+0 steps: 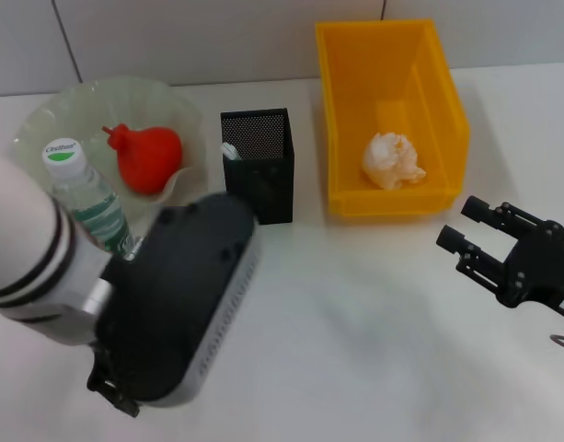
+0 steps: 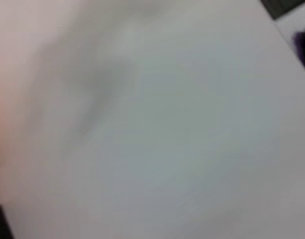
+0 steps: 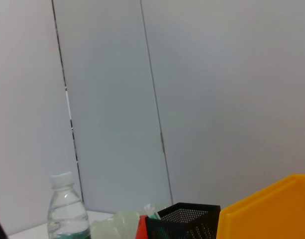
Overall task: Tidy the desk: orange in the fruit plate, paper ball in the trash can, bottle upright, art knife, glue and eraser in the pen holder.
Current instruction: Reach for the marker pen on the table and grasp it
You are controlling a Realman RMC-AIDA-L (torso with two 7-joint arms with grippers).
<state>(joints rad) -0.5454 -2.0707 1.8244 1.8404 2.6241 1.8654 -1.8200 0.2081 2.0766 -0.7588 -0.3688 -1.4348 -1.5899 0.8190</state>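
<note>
Big left gripper (image 1: 116,391) low over desk, jaws open. Right gripper (image 1: 475,241) open, empty. Bottle (image 1: 86,198) upright beside left arm: easily toppled by a careless swing. Red fruit (image 1: 145,157) in plate (image 1: 51,115), paper ball (image 1: 393,159) in bin (image 1: 444,106).

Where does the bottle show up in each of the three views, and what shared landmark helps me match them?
Head view: the bottle stands upright at the left, in front of the fruit plate, partly hidden by the left arm.
Left wrist view: not in it; only blurred pale surface shows.
Right wrist view: the bottle stands at the lower edge, before the wall.
Shared landmark: the pen holder, seen in the head and right wrist views between the bottle and the trash can.
</note>
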